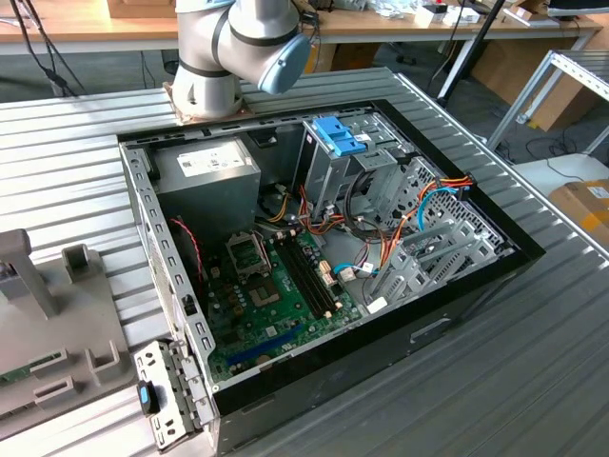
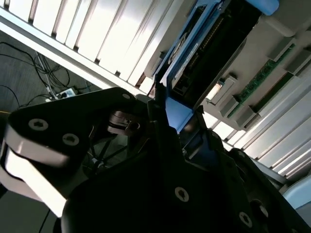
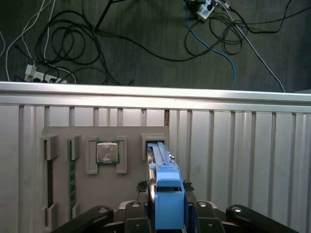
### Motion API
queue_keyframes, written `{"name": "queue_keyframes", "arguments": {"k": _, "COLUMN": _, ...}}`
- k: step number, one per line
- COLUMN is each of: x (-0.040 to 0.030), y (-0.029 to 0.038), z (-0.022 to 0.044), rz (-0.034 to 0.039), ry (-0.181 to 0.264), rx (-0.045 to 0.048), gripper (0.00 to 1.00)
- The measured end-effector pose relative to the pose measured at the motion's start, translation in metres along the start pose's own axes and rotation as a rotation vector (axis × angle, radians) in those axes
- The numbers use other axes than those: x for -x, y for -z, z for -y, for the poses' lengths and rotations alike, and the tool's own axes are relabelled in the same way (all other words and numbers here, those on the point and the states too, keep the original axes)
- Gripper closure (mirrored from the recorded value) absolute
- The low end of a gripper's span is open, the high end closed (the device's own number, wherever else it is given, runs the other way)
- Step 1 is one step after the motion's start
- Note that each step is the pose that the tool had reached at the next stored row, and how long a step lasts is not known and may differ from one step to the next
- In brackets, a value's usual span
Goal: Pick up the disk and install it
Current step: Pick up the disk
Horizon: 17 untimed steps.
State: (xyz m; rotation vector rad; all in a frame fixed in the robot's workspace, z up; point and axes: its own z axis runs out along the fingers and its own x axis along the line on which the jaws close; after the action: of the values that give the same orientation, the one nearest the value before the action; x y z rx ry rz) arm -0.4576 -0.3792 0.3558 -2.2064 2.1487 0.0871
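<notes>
— What has the gripper (image 3: pixel 168 196) got hold of?

— The disk (image 3: pixel 163 160). In the first wrist view its black fingers (image 3: pixel 144 206) lie tight against both flat sides of the bright blue carrier, drawn in to the disk's own thickness. The second wrist view shows the same clamp, with blue plastic wedged between dark fingers and the grey-black body running away from them.

— Where is the disk?

— On edge, with its far end at the slot at one end of the grey fixture plate (image 3: pixel 131 133). I cannot tell whether it is seated there or slightly raised. The gripper's body hides its near end.

— What is around it?

— A square processor chip (image 3: pixel 107 152) lies in the pocket just beside that slot. One memory stick stands in a narrow slot toward the fixture plate's other end. Beyond the plate come the slatted metal table (image 3: pixel 243 145), then dark floor with tangled cables (image 3: pixel 146 43).

— And the arm?

— The gripper points straight down onto the fixture plate. In the exterior view, the open computer case (image 1: pixel 476 295) sits just beside the plate, on the exterior view's right of it. The arm (image 1: pixel 219 57) rises at the case's far edge.
</notes>
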Motion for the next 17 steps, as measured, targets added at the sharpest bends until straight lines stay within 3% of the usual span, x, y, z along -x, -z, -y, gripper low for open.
{"name": "queue_keyframes", "arguments": {"k": 2, "x": 0.0022, "y": 0.0273, "z": 0.0001, "rz": 0.0000, "ry": 0.000, "rx": 0.0000, "gripper": 0.63}}
{"name": "queue_keyframes", "arguments": {"k": 4, "x": 0.0042, "y": 0.0504, "z": 0.0002, "rz": 0.0000, "ry": 0.000, "rx": 0.0000, "gripper": 0.63}}
{"name": "queue_keyframes", "arguments": {"k": 8, "x": 0.0071, "y": 0.0856, "z": 0.0003, "rz": 0.0000, "ry": 0.000, "rx": 0.0000, "gripper": 0.63}}
{"name": "queue_keyframes", "arguments": {"k": 10, "x": 0.0078, "y": 0.0938, "z": 0.0004, "rz": 0.0001, "ry": 0.000, "rx": -0.0001, "gripper": 0.63}}
{"name": "queue_keyframes", "arguments": {"k": 14, "x": 0.0080, "y": 0.0961, "z": 0.0004, "rz": -0.0001, "ry": 0.000, "rx": 0.0002, "gripper": 0.63}}
{"name": "queue_keyframes", "arguments": {"k": 17, "x": 0.0096, "y": 0.1155, "z": 0.0004, "rz": 0.0001, "ry": 0.000, "rx": -0.0002, "gripper": 0.63}}
